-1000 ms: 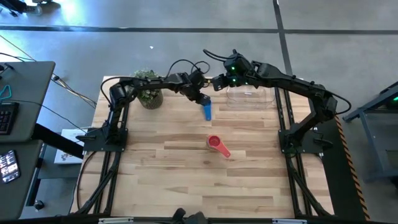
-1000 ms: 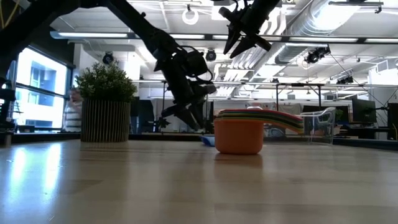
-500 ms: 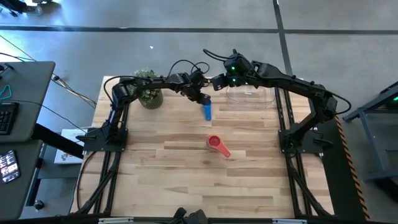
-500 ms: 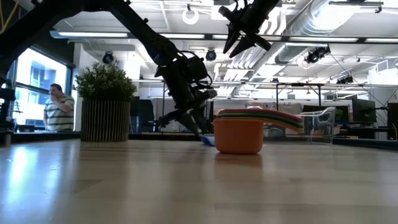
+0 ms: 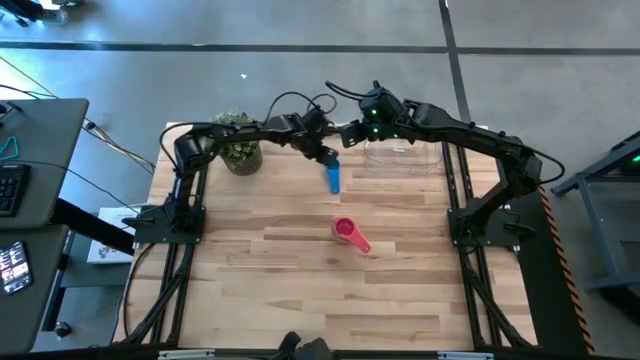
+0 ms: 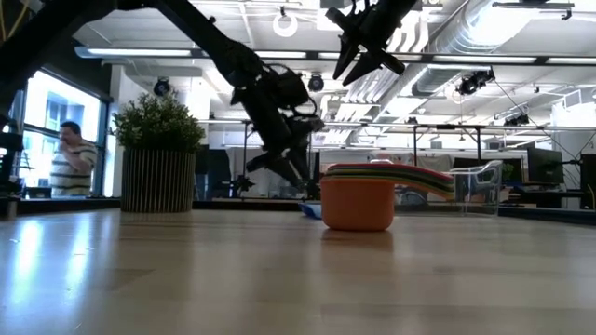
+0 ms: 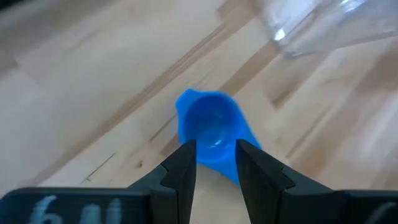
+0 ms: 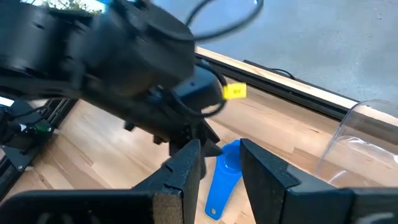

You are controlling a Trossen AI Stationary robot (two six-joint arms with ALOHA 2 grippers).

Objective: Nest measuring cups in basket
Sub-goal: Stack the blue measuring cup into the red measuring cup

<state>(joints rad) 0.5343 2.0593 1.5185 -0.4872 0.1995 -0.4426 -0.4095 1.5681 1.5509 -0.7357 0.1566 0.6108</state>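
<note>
Now left fingers (image 7: 214, 163) above blue cup (image 7: 211, 134)

Both tools crowd the blue cup (image 5: 333, 179); bare tabletop (image 5: 300, 290) lies nearer.

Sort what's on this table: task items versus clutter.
Task items:
- blue measuring cup, lying on the table below the left gripper
- stack of nested cups, red-pink on top
- clear basket, by the right gripper

Clutter:
- potted plant

L hand (image 5: 328, 156) open, low; R hand (image 5: 350, 133) open, raised alongside.
</note>
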